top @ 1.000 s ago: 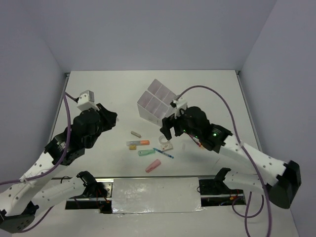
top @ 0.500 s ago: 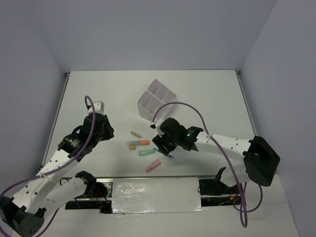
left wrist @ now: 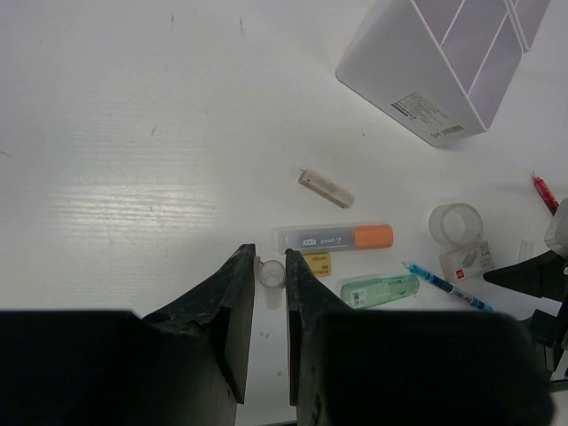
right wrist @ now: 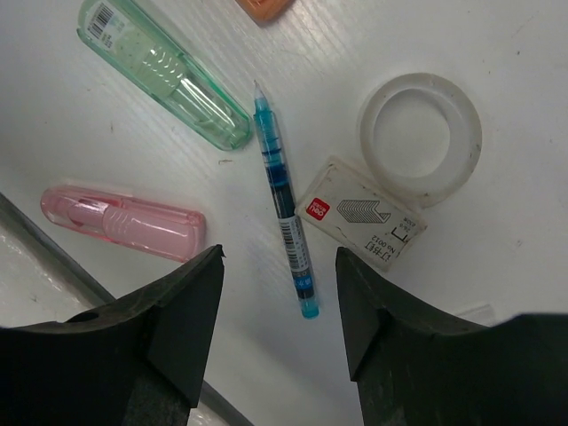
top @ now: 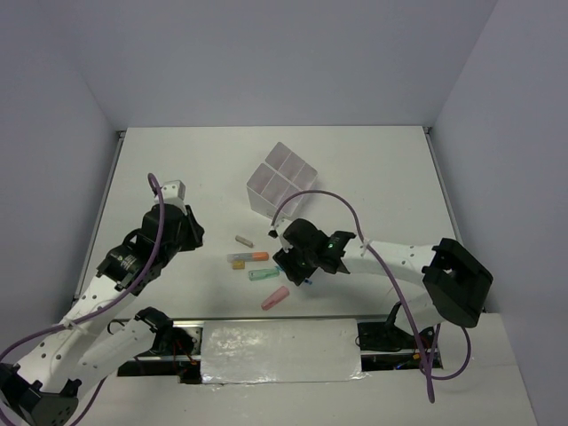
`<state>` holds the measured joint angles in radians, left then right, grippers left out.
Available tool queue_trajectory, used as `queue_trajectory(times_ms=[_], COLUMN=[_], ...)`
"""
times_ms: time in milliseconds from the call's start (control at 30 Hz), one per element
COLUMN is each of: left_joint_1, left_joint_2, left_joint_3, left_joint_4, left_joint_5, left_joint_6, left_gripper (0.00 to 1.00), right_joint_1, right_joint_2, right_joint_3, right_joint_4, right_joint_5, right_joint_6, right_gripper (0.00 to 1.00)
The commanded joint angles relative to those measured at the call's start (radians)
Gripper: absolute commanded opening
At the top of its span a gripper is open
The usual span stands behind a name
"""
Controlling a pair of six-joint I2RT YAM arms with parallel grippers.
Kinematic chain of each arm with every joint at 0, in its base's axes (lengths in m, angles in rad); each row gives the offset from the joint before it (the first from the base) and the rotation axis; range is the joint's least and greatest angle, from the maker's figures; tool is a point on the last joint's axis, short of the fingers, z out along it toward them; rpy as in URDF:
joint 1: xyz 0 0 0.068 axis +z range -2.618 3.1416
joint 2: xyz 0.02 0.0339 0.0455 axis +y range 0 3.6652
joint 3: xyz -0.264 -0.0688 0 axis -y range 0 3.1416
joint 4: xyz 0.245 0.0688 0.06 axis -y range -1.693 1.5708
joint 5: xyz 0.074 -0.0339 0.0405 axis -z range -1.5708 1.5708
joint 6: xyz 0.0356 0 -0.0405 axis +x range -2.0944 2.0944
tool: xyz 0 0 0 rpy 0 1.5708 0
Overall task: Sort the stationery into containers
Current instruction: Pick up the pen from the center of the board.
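The white six-compartment box [top: 282, 182] lies tipped at the table's middle and also shows in the left wrist view [left wrist: 426, 71]. Below it lie an orange marker [top: 253, 256], a green marker [top: 264, 274] and a pink marker [top: 275, 298]. My right gripper [top: 291, 266] is open and low, its jaws either side of the end of a blue pen [right wrist: 282, 204]. A clear tape roll [right wrist: 420, 133] and a small staple box [right wrist: 359, 213] lie beside the pen. My left gripper [left wrist: 271, 266] is left of the items, jaws nearly together with a small clear cap [left wrist: 272, 272] between the tips.
A beige eraser [left wrist: 326, 187] and a yellow eraser [left wrist: 318, 263] lie near the orange marker [left wrist: 337, 238]. A red pen [left wrist: 545, 191] lies at the right edge of the left wrist view. The table's front edge runs just below the pink marker [right wrist: 124, 222].
My right arm has swung left and dropped low over the blue pen. My left arm has lowered and pulled back a little toward the near left.
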<state>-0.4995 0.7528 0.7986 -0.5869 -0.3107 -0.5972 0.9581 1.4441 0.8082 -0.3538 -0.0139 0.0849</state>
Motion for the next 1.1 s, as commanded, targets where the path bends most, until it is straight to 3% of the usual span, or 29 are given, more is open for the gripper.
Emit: queue_trajectory(times_ms=[0, 733, 1067], left_joint_1=[0.006, 0.006, 0.006], left_joint_2=[0.000, 0.000, -0.004], left_joint_3=[0.028, 0.027, 0.030], left_joint_4=[0.038, 0.058, 0.062], left_joint_5=[0.025, 0.064, 0.082], left_joint_6=[0.030, 0.046, 0.062], left_gripper=[0.00, 0.00, 0.00], right_joint_1=[0.010, 0.034, 0.051], right_joint_2=[-0.042, 0.073, 0.156], right_joint_3=[-0.020, 0.013, 0.063], right_joint_4=[0.027, -0.056, -0.105], right_joint_5=[0.040, 0.057, 0.107], right_joint_6=[0.047, 0.115, 0.116], right_gripper=[0.61, 0.55, 0.41])
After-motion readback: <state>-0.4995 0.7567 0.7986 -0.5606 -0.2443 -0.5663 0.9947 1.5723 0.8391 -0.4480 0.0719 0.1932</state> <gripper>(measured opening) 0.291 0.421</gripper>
